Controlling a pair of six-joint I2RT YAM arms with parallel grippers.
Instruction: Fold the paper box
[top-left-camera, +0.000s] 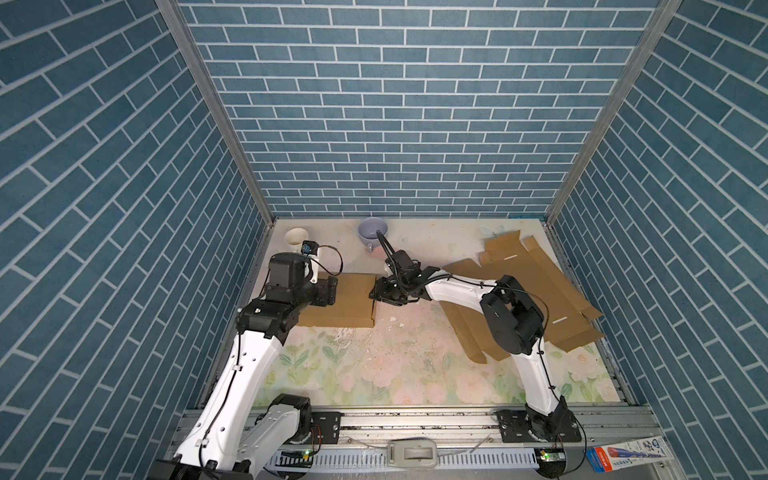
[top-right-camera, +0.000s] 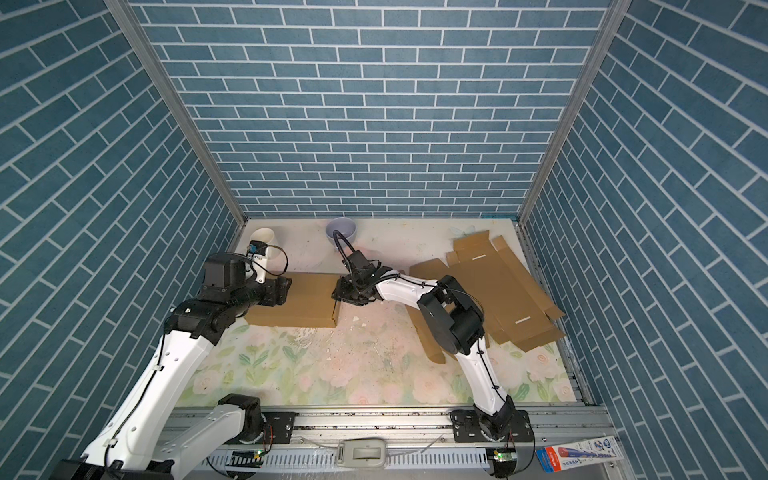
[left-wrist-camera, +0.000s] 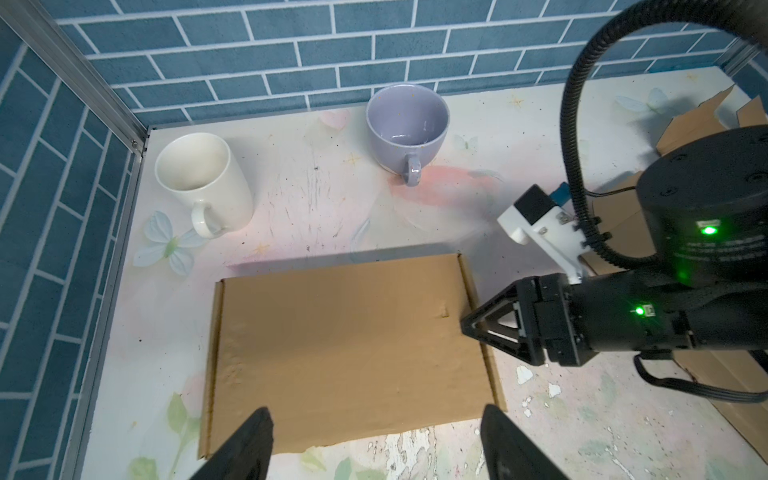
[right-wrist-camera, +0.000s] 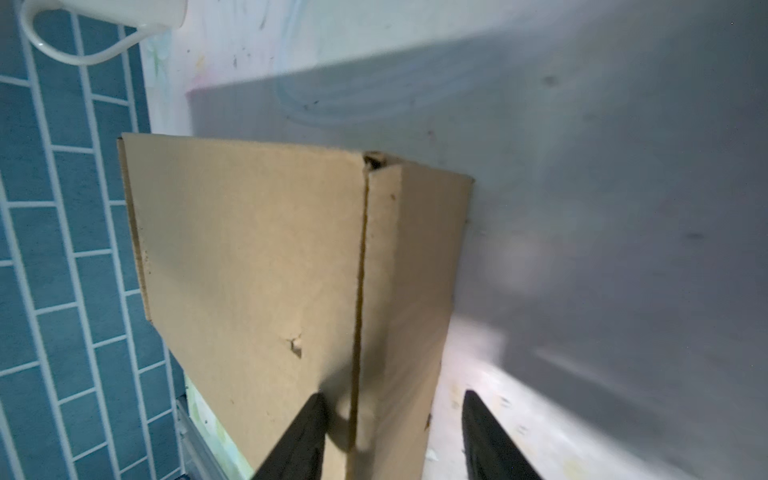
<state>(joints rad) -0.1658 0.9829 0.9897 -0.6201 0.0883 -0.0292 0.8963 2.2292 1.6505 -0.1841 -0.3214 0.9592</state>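
The paper box (top-left-camera: 349, 301) (top-right-camera: 303, 301) is a closed flat brown carton lying on the table at the left of centre. My left gripper (top-left-camera: 332, 293) (top-right-camera: 286, 291) hovers at its left end. In the left wrist view it (left-wrist-camera: 380, 440) stands wide open over the near edge of the box (left-wrist-camera: 345, 340), holding nothing. My right gripper (top-left-camera: 376, 293) (top-right-camera: 337, 293) is at the box's right end. In the right wrist view it (right-wrist-camera: 395, 432) is open and straddles the box's (right-wrist-camera: 257, 257) upper side edge: one finger (right-wrist-camera: 303, 436) over the lid, the other (right-wrist-camera: 490, 436) apart from the side wall.
Flat unfolded cardboard sheets (top-left-camera: 528, 291) (top-right-camera: 498, 282) lie under and beyond the right arm. A white mug (top-left-camera: 296, 239) (left-wrist-camera: 199, 183) and a lilac cup (top-left-camera: 372, 232) (left-wrist-camera: 407, 124) stand near the back wall. A printed carton (top-left-camera: 627, 455) lies off the table's front right.
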